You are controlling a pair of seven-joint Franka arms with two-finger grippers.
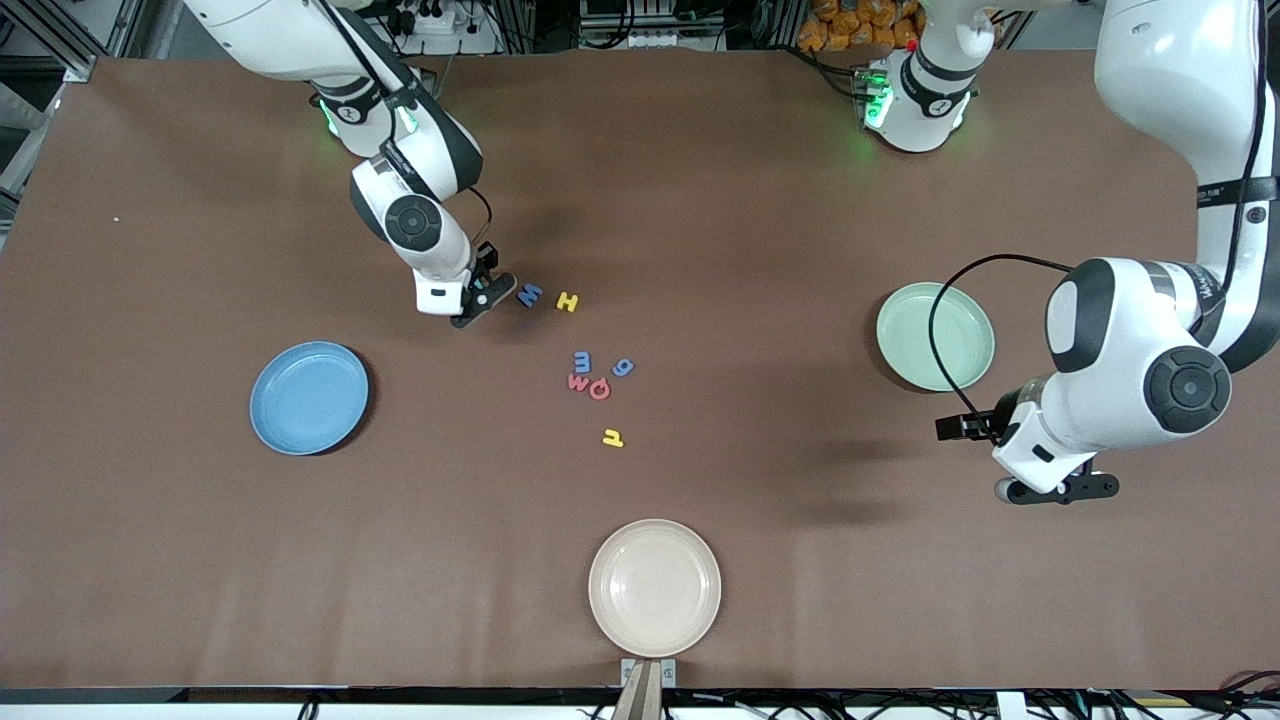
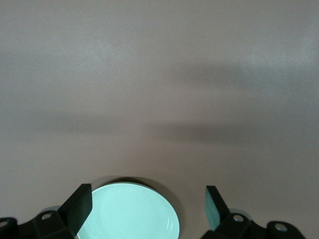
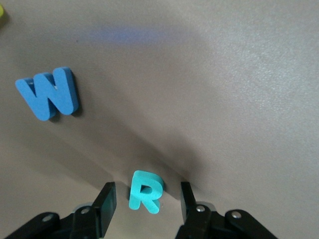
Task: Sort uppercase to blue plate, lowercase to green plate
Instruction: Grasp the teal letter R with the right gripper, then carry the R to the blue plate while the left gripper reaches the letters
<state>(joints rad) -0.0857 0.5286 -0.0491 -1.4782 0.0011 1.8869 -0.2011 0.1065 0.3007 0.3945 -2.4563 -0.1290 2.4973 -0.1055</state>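
1. We are working the right gripper (image 1: 487, 296) down at table level in the upper left of the front view. Its arm is reaching from the base at the top left.
2. In the right wrist view, the small flat teal-green capital letter R (image 3: 145, 191) is lying on the brown table (image 1: 700, 180) between the two dark fingers (image 3: 105, 203). A gap is showing on each side of the letter, so the jaws are standing partly apart and are not yet gripping it. We judge the closing step to be in hand.
3. The letter is sitting centred between the fingers, with its taller axis running roughly along them. The fingers are facing its two long flanks, so we judge a straight closing to be the next requirement.
4. The flat blue capital letter W (image 1: 529, 294) is lying just beside the right gripper, and the yellow capital letter H (image 1: 567, 301) just beside that.
5. The round sky-blue plate (image 1: 308, 398) is lying lower left of the right gripper in the front view, empty. This arm is the nearer one to it.
6. The left gripper (image 2: 148, 209) is waiting with its jaws wide apart and empty, hovering at the right edge of the front view near the round pale mint-green plate (image 1: 935, 335).
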